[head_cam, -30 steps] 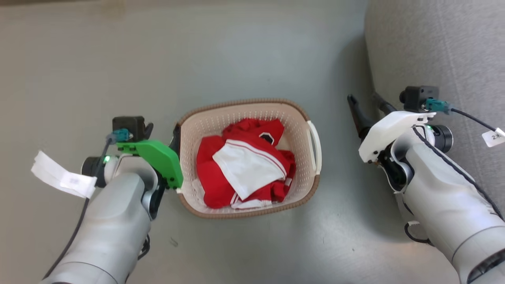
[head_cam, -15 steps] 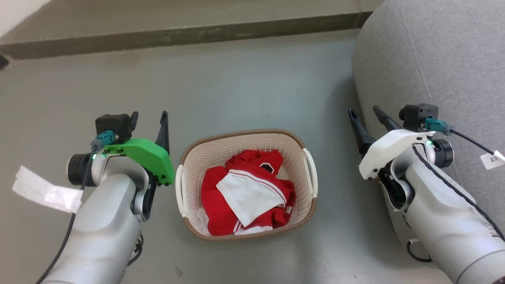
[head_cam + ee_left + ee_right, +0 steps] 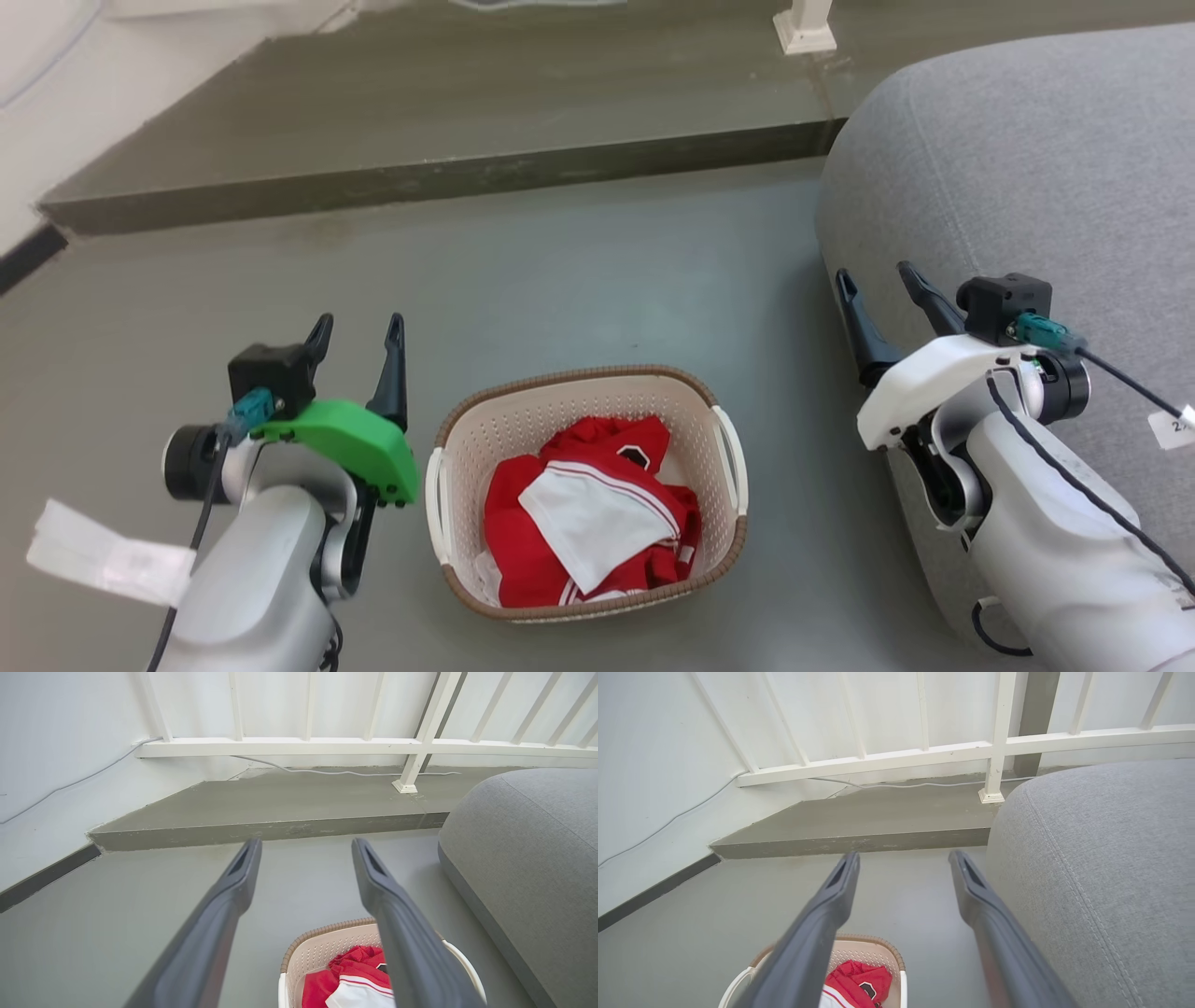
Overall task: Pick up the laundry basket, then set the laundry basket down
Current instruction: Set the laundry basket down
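the basket (image 3: 579, 374) sits on the grey floor (image 3: 579, 280) between the two arms, with red and white clothes (image 3: 588, 504) inside. the left gripper (image 3: 359, 327) is just off its left side, fingers spread and holding nothing. the right gripper (image 3: 876, 275) is further off to the right, also spread and empty, beside a grey cushion (image 3: 1008, 187).

grey floor (image 3: 579, 280), laundry basket (image 3: 551, 415) standing on it, grey upholstered seat (image 3: 1008, 187), perhaps a sofa, to its right
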Controlling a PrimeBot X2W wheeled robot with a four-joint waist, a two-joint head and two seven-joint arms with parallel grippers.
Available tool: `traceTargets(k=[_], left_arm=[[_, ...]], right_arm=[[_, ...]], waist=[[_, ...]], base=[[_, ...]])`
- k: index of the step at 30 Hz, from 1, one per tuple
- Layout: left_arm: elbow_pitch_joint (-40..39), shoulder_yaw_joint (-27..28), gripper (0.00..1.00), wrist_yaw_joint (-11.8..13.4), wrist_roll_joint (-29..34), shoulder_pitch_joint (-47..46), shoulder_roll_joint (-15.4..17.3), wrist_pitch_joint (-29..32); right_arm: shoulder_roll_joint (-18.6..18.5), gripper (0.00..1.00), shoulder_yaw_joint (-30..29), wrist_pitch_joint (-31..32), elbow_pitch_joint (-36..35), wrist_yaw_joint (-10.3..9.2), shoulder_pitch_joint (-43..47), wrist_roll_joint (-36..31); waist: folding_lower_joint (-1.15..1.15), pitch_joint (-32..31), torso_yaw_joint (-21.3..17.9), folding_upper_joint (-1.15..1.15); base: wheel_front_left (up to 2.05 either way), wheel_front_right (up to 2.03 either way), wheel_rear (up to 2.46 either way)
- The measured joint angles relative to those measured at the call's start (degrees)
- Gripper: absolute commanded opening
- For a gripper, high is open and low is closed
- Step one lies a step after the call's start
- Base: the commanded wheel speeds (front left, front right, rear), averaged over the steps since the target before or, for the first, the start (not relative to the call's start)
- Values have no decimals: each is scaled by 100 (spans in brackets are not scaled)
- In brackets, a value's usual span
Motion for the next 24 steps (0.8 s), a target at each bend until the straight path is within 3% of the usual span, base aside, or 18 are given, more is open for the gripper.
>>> traceTargets(k=[15, 24], left_arm=[[-1123, 304, 100, 81, 250, 1296, 219, 0], [-1461, 795, 100, 81, 517, 2019, 249, 0]], right_arm=[[-187, 100, -353, -5, -1040, -268, 821, -361], [-214, 100, -511, -5, -1527, -327, 1338, -517]], waist=[[0, -493, -8, 0], [0, -650, 38, 0]], base=[[0, 0, 0], [0, 0, 0]])
